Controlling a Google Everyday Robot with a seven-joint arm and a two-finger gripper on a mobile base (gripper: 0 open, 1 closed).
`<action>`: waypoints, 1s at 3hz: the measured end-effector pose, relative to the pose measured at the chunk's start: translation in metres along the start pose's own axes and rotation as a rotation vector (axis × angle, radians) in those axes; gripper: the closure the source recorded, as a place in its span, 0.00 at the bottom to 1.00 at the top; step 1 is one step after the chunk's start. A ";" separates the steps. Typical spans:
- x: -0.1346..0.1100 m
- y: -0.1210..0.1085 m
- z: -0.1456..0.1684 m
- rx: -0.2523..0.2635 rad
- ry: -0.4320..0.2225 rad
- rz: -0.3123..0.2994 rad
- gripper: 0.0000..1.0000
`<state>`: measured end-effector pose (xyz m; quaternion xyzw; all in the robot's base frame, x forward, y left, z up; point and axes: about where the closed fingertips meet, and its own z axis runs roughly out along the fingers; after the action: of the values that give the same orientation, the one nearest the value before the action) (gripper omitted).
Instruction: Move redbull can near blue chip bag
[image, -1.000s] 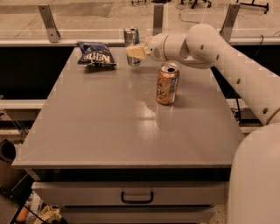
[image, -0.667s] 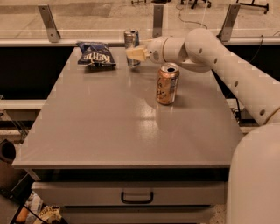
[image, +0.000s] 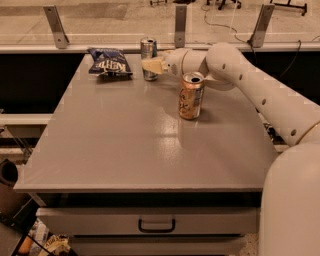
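- Up at the far edge of the worktop (image: 120, 145), a little left of its middle: the redbull can (image: 148, 47), upright, long axis vertical, pull-tab top in plain sight.
- Reaching in from the right-hand edge along the far side: the arm (image: 260, 92), laid nearly level, with the gripper (image: 151, 65) at its tip pointing left.
- Right across the lower half of the can, that gripper; touching it.
- Clamped on the can or loose beside it? Clamped.
- The key relation: can between the gripper's fingers, at the same height as its body, so a sideways approach square to the can's upright axis, not a drop from above.
- Over by the far left corner: the blue chip bag (image: 110, 62), lying flat, white lettering up, just beside the can with a narrow strip of bare top between.
- Judging by that: only a short slide leftward along the far edge to go, straight on in the direction of the gripper's pointing.
- Nearer the middle, close under the wrist: the orange-tan can (image: 191, 97), upright, apart from the route to the bag but close enough to the arm for a knock.
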<state>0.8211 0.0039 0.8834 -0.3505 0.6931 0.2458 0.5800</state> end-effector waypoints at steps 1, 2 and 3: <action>0.000 0.002 0.002 -0.003 -0.001 0.000 0.85; 0.000 0.004 0.005 -0.007 -0.001 0.001 0.62; 0.000 0.006 0.007 -0.011 -0.001 0.001 0.39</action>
<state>0.8209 0.0131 0.8811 -0.3532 0.6918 0.2502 0.5781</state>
